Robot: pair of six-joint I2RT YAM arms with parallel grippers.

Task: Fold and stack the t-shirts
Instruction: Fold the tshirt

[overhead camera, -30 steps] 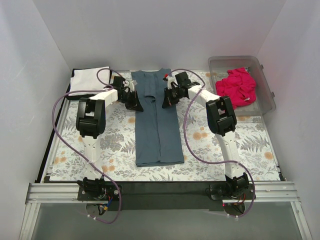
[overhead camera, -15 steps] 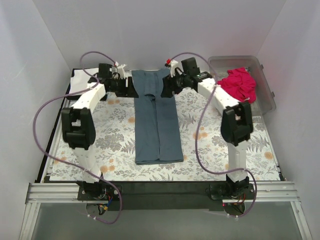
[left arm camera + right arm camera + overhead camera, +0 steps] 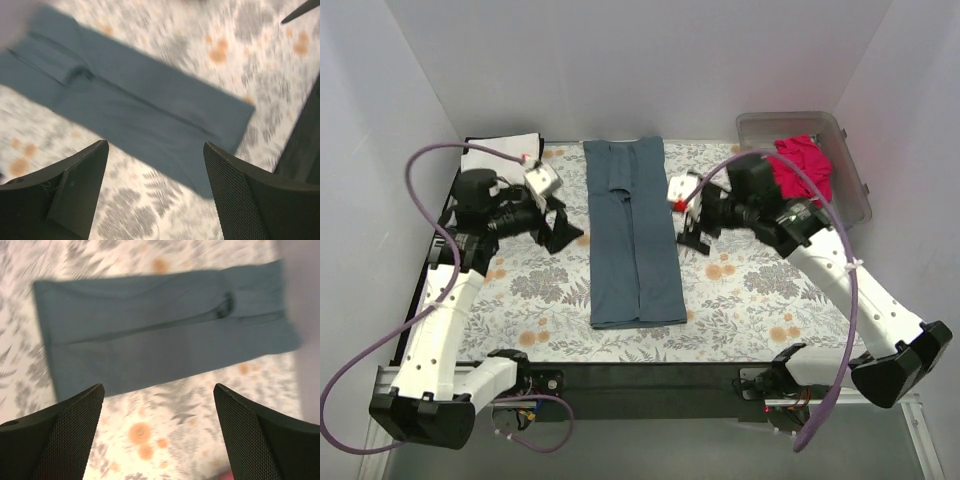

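Observation:
The dark slate-blue t-shirt [image 3: 632, 235] lies flat on the floral cloth as a long narrow strip, both sides folded in. It also shows in the left wrist view [image 3: 135, 105] and the right wrist view [image 3: 160, 335]. My left gripper [image 3: 560, 225] [image 3: 155, 147] hovers just left of the strip, open and empty. Just right of the strip, my right gripper [image 3: 695, 228] [image 3: 159, 387] is raised, open wide and empty. The magenta-pink t-shirt [image 3: 805, 170] sits crumpled in the bin. A white folded t-shirt [image 3: 500, 156] rests at the back left corner.
The clear plastic bin [image 3: 850, 190] stands at the back right, by the right wall. The floral cloth [image 3: 760, 290] covers the table. Purple cables loop off both arms. White walls close in the back and both sides.
Both grippers were shut at the shirt's collar end a second ago. They have opened, let go and drawn back toward the near side, each arm swinging outward. The shirt stays folded.

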